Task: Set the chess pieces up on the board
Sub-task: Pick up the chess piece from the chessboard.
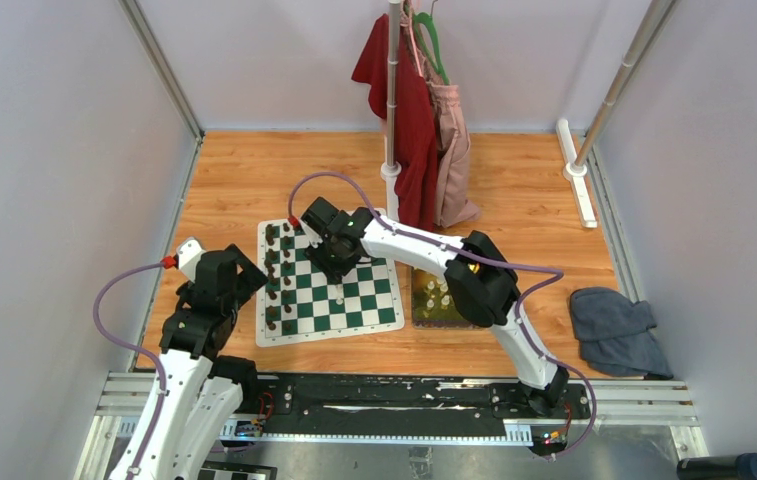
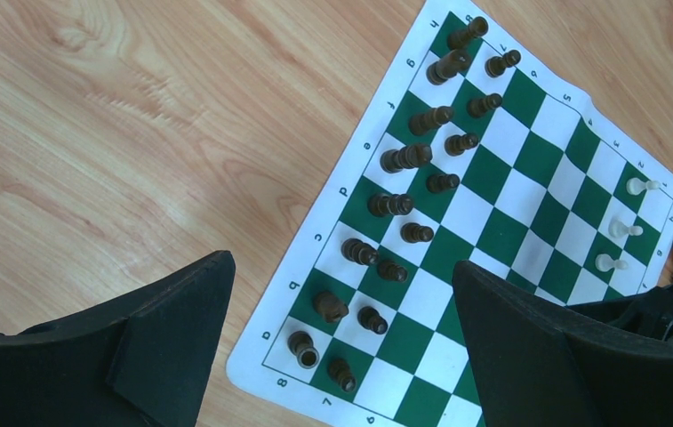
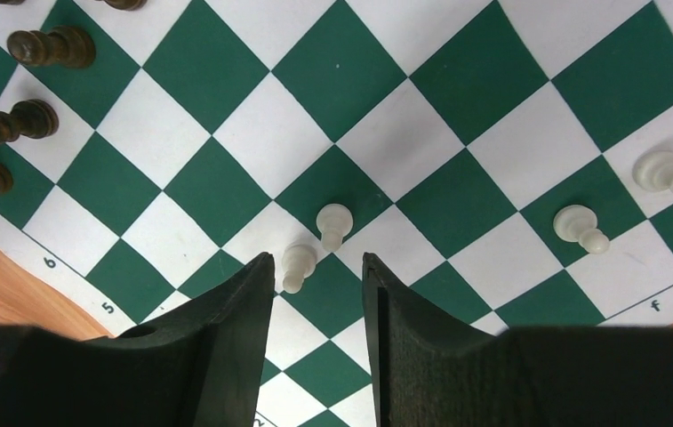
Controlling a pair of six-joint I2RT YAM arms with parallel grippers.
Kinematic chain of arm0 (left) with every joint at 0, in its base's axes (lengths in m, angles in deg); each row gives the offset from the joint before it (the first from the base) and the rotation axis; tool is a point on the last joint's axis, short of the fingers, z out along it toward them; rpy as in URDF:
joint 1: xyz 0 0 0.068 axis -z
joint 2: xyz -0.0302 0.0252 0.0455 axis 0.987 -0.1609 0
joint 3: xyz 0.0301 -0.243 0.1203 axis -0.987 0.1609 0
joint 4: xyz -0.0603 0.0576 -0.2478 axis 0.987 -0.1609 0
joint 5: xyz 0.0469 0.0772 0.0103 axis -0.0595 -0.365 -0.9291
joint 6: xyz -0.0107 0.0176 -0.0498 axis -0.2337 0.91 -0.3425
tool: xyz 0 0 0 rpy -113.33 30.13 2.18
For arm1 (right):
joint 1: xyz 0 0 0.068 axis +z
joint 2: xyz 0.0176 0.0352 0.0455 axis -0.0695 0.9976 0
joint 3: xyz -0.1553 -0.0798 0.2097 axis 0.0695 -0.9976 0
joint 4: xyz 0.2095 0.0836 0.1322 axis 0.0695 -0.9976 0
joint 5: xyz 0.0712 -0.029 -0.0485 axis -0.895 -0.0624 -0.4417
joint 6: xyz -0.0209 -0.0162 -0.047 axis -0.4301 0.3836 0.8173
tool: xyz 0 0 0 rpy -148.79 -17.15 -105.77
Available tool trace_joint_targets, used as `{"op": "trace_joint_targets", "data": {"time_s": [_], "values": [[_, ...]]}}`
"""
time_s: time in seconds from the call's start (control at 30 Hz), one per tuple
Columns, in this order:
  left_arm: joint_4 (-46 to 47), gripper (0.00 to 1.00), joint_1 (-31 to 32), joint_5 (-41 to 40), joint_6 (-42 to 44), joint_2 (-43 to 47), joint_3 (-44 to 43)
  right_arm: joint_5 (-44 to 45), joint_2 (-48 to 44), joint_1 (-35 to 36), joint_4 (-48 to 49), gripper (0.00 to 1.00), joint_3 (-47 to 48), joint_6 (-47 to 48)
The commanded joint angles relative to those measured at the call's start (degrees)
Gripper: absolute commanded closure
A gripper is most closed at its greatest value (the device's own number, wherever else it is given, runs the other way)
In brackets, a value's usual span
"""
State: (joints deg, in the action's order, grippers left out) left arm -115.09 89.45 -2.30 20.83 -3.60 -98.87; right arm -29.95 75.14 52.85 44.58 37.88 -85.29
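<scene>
The green-and-white board (image 1: 364, 300) lies on the wooden table. Dark brown chessmen (image 2: 404, 196) fill the two rows along its left side. In the right wrist view several cream-white chess pieces, all pawns, stand on the board (image 3: 226, 107): one (image 3: 334, 222) just ahead of my fingers, one (image 3: 298, 265) beside the left fingertip, two (image 3: 580, 226) further right. My right gripper (image 3: 316, 260) hovers low over them, open, nothing between its fingers. My left gripper (image 2: 341, 267) is wide open and empty just off the board's left edge. More white pieces sit in the tray (image 1: 437, 295).
A yellow-green tray (image 1: 419, 300) lies just right of the board, partly under my right arm. A pole stand (image 1: 391, 172) with red and pink clothes (image 1: 424, 130) rises behind the board. A grey cloth (image 1: 619, 330) lies at the right.
</scene>
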Motion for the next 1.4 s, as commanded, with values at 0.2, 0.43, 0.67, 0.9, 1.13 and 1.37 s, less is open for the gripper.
{"op": "trace_joint_targets", "data": {"time_s": [0.2, 0.43, 0.67, 0.9, 1.13, 1.37], "values": [[0.49, 0.00, -0.27, -0.40, 0.76, -0.59, 0.30, -2.13, 1.71, -1.42, 1.13, 0.57, -1.45, -0.22], [0.50, 0.00, -0.27, -0.48, 0.59, -0.32, 0.34, -2.78, 2.58, -1.56, 1.65, 0.59, -0.71, -0.32], [0.41, 0.00, -0.27, -0.66, 0.58, -0.32, 0.43, -2.94, 3.21, -1.64, 1.64, 0.61, -0.67, -0.11], [0.49, 0.00, -0.27, -0.78, 0.58, -0.46, 0.46, -3.26, 3.73, -1.82, 1.73, 0.63, -0.07, -0.12], [0.62, 0.00, -0.27, -0.87, 0.48, -0.50, 0.61, -3.27, 4.20, -1.87, 1.58, 0.65, 0.76, -0.12], [0.78, 0.00, -0.27, -0.84, 0.63, -0.46, 0.70, -3.22, 4.65, -1.91, 0.81, 0.66, 2.48, 0.05]]}}
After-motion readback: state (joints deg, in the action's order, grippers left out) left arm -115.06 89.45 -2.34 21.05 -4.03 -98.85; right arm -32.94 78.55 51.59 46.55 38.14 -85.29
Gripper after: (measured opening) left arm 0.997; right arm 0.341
